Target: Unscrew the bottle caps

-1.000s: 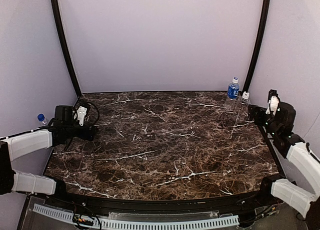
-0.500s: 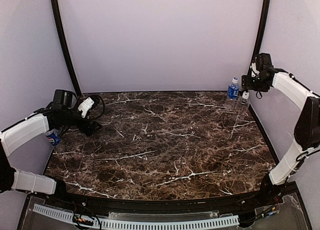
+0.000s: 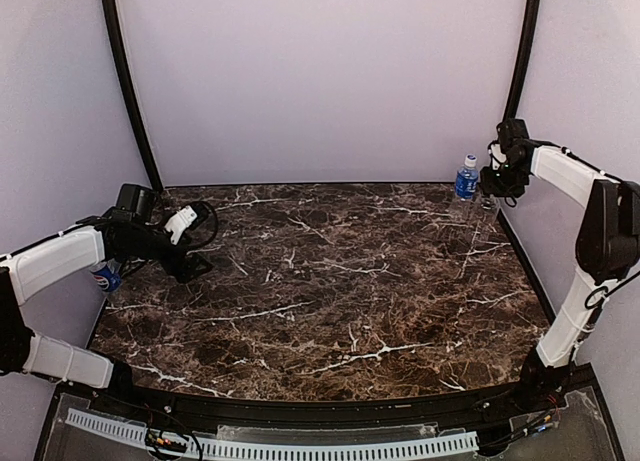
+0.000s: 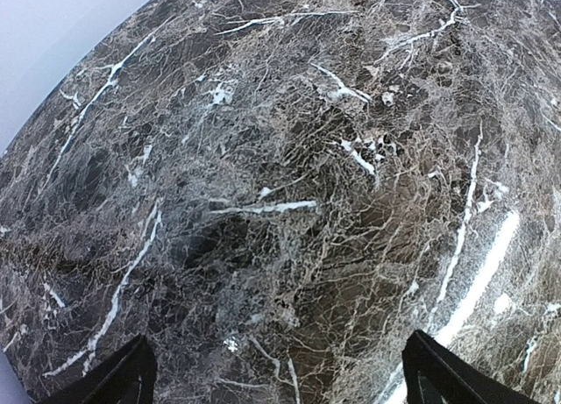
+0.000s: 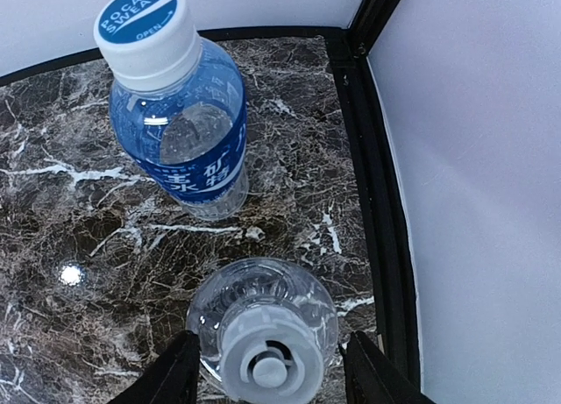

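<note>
Bottle of clear unlabelled plastic (image 5: 261, 286), ridged white screw cap (image 5: 267, 356) on, stands in the counter's (image 3: 330, 281) far right corner beside a blue-labelled clear bottle (image 5: 188, 132) with a blue-topped white cap (image 5: 145, 31). The right gripper (image 5: 267, 378) straddles the unlabelled bottle's cap; whether it grips, I cannot tell. The left gripper (image 4: 280, 379) hangs released over dark veined marble, near a third blue-labelled bottle (image 3: 105, 277) at the left edge. Lilac walls surround the counter.

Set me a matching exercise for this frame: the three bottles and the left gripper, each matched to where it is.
Things:
1. plain bottle
2. Pocari Sweat bottle
3. left-edge bottle
4. left gripper

Places:
A. partly hidden under the left arm
B. open over bare marble
C. below the right gripper, cap between its fingers
D. upright beside the plain bottle, in the far right corner

Pairs: 1-C, 2-D, 3-A, 4-B
</note>
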You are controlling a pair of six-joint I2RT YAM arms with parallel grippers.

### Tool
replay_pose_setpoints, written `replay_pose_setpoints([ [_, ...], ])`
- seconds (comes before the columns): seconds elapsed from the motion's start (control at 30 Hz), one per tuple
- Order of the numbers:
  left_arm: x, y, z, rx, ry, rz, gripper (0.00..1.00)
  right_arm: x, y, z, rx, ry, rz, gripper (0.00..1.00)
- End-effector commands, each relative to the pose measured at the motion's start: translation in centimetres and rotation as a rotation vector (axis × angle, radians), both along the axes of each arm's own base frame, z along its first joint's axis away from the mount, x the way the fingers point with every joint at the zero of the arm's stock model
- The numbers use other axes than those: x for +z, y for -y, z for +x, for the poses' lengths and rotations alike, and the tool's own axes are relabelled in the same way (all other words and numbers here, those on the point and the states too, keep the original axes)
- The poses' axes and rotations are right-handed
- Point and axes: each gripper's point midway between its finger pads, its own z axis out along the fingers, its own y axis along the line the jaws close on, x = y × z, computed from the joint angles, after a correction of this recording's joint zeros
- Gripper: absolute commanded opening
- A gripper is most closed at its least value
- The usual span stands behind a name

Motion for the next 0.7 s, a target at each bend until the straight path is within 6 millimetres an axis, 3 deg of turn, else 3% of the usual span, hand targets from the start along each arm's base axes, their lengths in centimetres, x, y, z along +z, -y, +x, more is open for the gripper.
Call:
replay_pose_setpoints([
  [0.0,-0.4,0.7,-0.7,-0.036,-0.039,-0.016,0.99,0.0,-0.2,1.2,0.019,0.028,0.008,0.54],
  [0.17,-0.5,0.8,-1.1,-0.046,-0.046,-0.018,0.99,-0.1,-0.3,1.9,0.030,0.026,0.006,0.42],
  [0.33,-0.3,1.0,-1.3,-0.060,-0.054,-0.027,0.99,0.3,-0.9,1.9,0.065,0.027,0.026,0.02],
  [0.5,0.8,0.9,-1.6,-0.093,-0.053,0.014,0.98,3.3,-1.5,-0.2,0.091,0.058,0.015,0.00],
  [0.57,1.7,0.8,-1.7,-0.111,-0.048,0.048,0.97,5.1,-3.5,-1.7,0.148,0.077,0.039,0.00],
  [0.63,2.9,1.1,-2.1,-0.141,-0.051,0.081,0.97,7.2,-7.2,-3.7,0.257,0.102,0.094,0.00],
  [0.67,3.3,1.8,-2.5,-0.176,-0.051,0.095,0.96,8.5,-10.1,-5.1,0.343,0.123,0.142,0.00],
])
